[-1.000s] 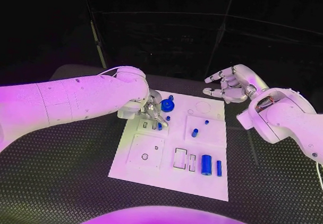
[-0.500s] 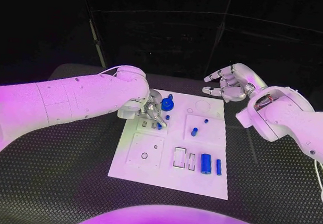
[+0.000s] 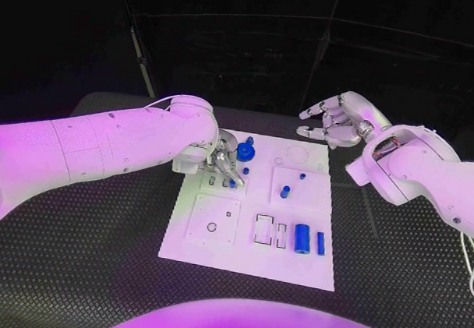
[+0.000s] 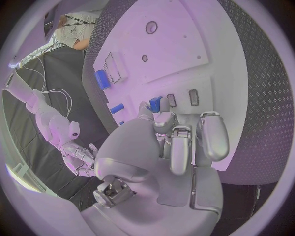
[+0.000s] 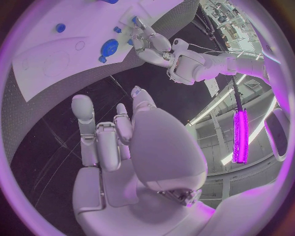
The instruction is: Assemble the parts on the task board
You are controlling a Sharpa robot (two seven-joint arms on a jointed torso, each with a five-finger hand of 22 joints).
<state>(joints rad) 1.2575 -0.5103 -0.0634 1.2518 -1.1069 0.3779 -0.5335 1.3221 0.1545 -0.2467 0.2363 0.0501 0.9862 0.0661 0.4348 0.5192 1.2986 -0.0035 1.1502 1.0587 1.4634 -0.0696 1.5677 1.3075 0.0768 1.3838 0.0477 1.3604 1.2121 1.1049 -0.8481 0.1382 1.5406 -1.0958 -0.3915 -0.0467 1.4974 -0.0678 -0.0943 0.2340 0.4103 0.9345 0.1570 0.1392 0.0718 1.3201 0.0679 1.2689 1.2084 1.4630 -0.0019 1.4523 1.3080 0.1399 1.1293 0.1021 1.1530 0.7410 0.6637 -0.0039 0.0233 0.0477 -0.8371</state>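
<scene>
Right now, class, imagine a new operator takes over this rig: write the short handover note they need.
Left hand: over the far left of the task board, fingers curled down onto a small blue part; whether it is gripped cannot be told.
Right hand: raised beyond the board's far right corner, fingers apart, holding nothing.
Parts: a blue round disc at the far end by the left hand; two small blue pegs mid-board; two blue cylinders lying side by side at the near right.
Done: nothing plainly seated.
Left: the loose parts still need placing in the board's empty outlines.
</scene>
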